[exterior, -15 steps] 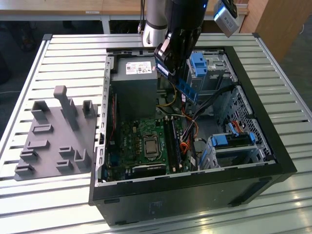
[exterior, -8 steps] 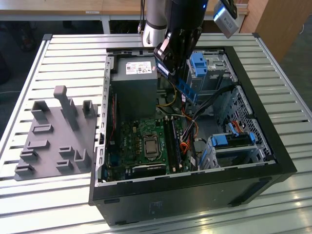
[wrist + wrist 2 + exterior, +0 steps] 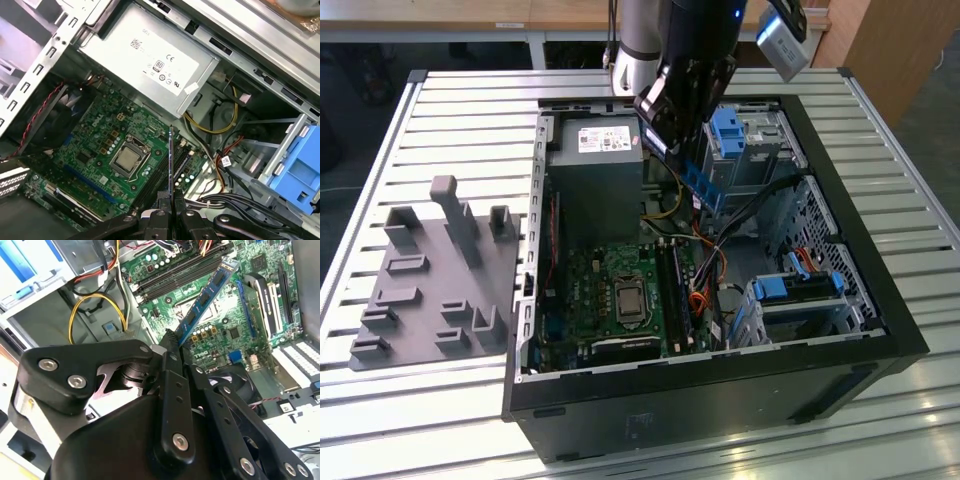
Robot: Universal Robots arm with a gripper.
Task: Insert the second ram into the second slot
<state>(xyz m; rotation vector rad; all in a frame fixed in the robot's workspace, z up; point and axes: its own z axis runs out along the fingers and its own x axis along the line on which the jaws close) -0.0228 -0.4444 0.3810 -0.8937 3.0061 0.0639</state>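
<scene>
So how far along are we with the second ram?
Done: the second ram is picked up, the tool shut on one end. In hand: it hangs tilted above the motherboard, short of the memory slots. Left: it is not in a slot yet.

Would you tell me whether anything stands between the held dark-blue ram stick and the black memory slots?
Nothing visible: the gripper holds the thin dark-blue ram stick in open air above the long black memory slots.

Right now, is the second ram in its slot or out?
Out: the gripper holds the second ram in the air, clear of the motherboard.
</scene>
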